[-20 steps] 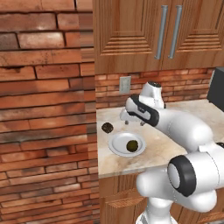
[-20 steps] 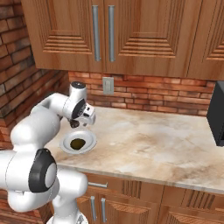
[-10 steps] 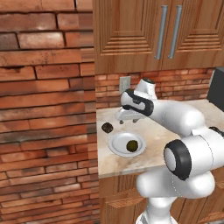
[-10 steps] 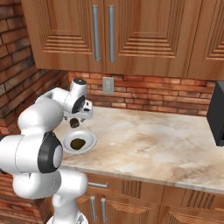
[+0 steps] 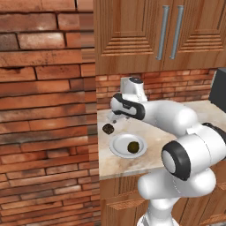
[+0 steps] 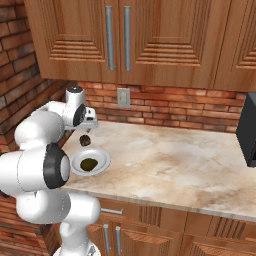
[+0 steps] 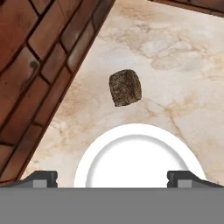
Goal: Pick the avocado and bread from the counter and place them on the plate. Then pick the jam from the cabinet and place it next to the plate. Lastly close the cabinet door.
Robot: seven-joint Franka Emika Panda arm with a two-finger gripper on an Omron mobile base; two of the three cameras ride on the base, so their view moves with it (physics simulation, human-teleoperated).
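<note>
- The plate (image 5: 128,146) sits on the desk (image 6: 200,160), close to the brick wall (image 5: 44,110).
- One dark round thing, which looks like the avocado (image 5: 133,147), lies on the plate.
- The bread (image 7: 125,87) is a small brown lump on the desk, just beside the plate, on the wall side.
- The tool (image 7: 111,178) hangs above the rim of the plate, on the bread's side. Its tips are wide apart and it holds nothing.
- The next job, I think, is to get the bread.
- The tool should go past the plate rim until the bread sits in the middle between the tips.
- It should come straight down, one tip on each side, then squeeze gently.
- The wall is close, so the tips should stay off the bricks.
- After that, lift high enough to clear the rim and put the bread on a bare part of the plate, away from the avocado.
</note>
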